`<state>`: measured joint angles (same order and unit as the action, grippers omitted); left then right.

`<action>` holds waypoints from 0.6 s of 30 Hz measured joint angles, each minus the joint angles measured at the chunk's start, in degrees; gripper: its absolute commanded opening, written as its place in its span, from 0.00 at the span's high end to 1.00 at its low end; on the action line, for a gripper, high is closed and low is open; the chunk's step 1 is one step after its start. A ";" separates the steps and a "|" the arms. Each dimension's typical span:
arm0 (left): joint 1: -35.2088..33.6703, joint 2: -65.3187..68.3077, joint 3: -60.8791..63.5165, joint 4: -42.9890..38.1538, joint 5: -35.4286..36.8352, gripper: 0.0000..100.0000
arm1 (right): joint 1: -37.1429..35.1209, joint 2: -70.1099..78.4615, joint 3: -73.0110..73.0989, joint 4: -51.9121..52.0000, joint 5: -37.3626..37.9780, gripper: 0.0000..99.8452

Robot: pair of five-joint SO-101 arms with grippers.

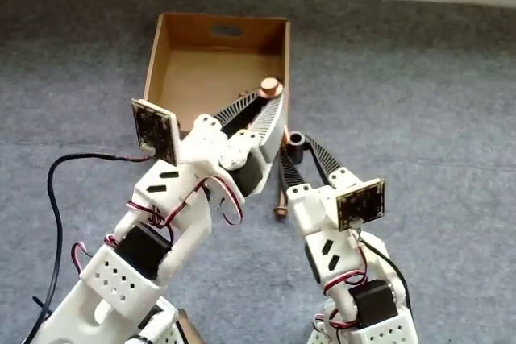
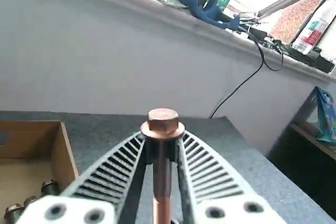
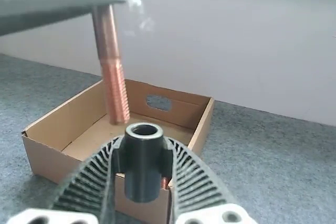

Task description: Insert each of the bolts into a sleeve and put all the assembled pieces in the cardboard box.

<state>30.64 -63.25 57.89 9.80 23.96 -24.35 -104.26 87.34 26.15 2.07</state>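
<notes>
My left gripper (image 1: pixel 271 99) is shut on a copper bolt (image 1: pixel 270 86), held upright with its hex head (image 2: pixel 163 121) on top, over the right wall of the cardboard box (image 1: pixel 159 50). Just right of the box, my right gripper (image 1: pixel 296 149) is shut on a black sleeve (image 1: pixel 295 144) with its bore facing up. In the right wrist view the bolt's threaded tip (image 3: pixel 118 100) hangs just above the sleeve (image 3: pixel 142 158), slightly to one side of the bore. A second bolt (image 1: pixel 280 196) lies on the carpet between the arms.
Assembled bolt-and-sleeve pieces (image 2: pixel 29 201) lie in a corner of the box (image 2: pixel 31 126). The box (image 3: pixel 63 115) stands open-topped on grey carpet. A black cable (image 1: pixel 55 199) runs along the left arm. Open carpet spreads to the right of the right arm.
</notes>
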 measured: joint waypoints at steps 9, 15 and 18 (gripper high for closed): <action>0.09 0.00 0.00 -1.32 0.09 0.99 | 0.00 0.00 0.00 0.00 0.00 0.99; 0.09 6.59 -5.27 -1.32 0.09 0.99 | 0.00 0.00 0.00 0.00 0.00 0.99; 0.18 12.75 -8.97 -1.32 0.09 0.99 | 0.00 0.00 0.00 0.00 0.00 0.99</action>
<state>30.81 -50.51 48.92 8.48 24.04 -24.35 -104.26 87.34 26.15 2.07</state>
